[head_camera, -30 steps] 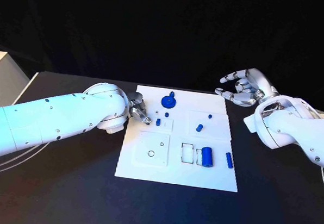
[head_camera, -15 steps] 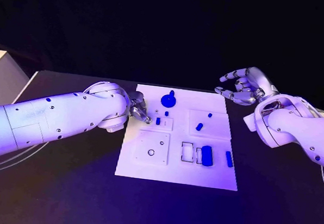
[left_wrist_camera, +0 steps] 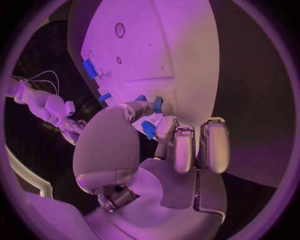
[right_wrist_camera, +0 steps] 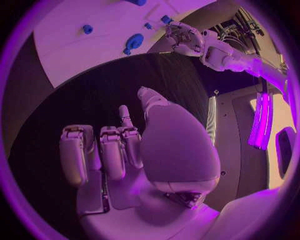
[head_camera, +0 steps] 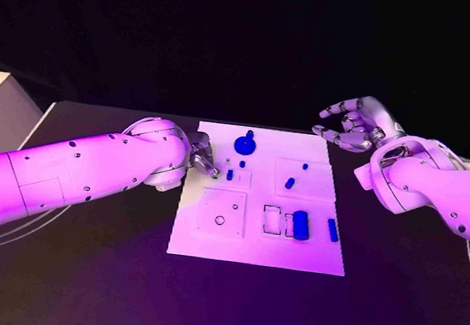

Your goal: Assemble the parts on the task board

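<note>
Dim magenta light, black surroundings; wrist views bend strongly at their rims.

— What carries it all?
— A black table (head_camera: 85, 272), with its dark top running out to both sides and toward the near edge.
— And what lies straight on it?
— The white task board (head_camera: 257, 252), flat at the middle of the table's far edge, its long sides running away from the robot. The left wrist view shows the task board (left_wrist_camera: 181, 45) on the same dark top, and the right wrist view shows the task board (right_wrist_camera: 81, 50) as well, with black table (right_wrist_camera: 75, 100) beside it.
</note>
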{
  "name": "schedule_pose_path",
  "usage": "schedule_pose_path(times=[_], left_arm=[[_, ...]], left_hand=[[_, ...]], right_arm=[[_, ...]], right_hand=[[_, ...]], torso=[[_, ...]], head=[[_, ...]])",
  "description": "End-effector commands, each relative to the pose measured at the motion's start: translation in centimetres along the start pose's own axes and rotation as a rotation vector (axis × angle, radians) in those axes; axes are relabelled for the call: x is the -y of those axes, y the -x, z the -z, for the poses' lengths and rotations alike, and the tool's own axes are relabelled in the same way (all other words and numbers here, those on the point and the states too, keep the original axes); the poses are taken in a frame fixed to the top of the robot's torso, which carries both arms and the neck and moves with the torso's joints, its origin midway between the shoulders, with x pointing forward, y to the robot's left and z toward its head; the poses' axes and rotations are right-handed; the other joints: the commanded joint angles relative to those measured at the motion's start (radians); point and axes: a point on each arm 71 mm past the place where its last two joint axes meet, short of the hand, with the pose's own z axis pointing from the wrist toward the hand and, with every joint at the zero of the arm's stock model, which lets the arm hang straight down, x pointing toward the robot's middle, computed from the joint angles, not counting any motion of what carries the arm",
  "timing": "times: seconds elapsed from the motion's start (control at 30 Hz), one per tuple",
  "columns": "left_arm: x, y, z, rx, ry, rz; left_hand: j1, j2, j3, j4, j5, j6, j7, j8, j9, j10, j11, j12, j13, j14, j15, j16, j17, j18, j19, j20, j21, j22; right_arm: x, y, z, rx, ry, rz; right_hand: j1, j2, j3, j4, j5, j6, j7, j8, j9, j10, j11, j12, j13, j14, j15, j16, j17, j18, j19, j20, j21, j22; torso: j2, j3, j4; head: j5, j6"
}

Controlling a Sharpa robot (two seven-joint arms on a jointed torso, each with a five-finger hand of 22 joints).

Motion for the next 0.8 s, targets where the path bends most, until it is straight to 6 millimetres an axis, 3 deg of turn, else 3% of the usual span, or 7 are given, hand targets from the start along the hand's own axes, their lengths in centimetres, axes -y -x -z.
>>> schedule_pose_path(times=[0.03, 0.8], left_arm=[[0.19, -1.15, -0.13, -0.063, 0.003, 0.015], [0.16, -1.15, -0.34, -0.057, 0.006, 0.042]], left_hand=[[-0.014, 0.002, 0.203, -0.208, 0.003, 0.005, -0.006, -0.006, -0.003, 0.01, 0.0, 0.004, 0.003, 0.104, -0.004, 0.003, 0.263, -0.014, 0.002, 0.001, 0.002, 0.033], [-0.067, 0.0, 0.099, -0.157, -0.015, 0.004, -0.032, -0.01, 0.0, 0.02, -0.018, 0.006, 0.012, 0.104, -0.017, 0.003, 0.263, -0.013, 0.0, -0.008, -0.003, 0.029]], right_arm=[[-0.15, -0.08, 0.03, -0.008, 0.014, 0.007], [-0.19, -0.09, 0.03, -0.007, 0.016, 0.007]], right_hand=[[-0.011, 0.0, 0.006, 0.002, 0.007, -0.007, -0.001, 0.007, 0.001, 0.037, -0.004, -0.002, 0.204, 0.099, -0.006, -0.004, 0.243, 0.009, 0.068, -0.006, -0.003, 0.193], [-0.012, 0.0, 0.007, 0.002, 0.011, -0.008, 0.0, 0.007, 0.001, 0.037, -0.004, -0.003, 0.204, 0.099, -0.006, -0.005, 0.242, 0.009, 0.068, -0.006, -0.004, 0.192]], torso=[[0.0, 0.0001, -0.0005], [-0.001, -0.0001, 0.0005]], head=[[-0.001, -0.002], [-0.005, -0.006]])
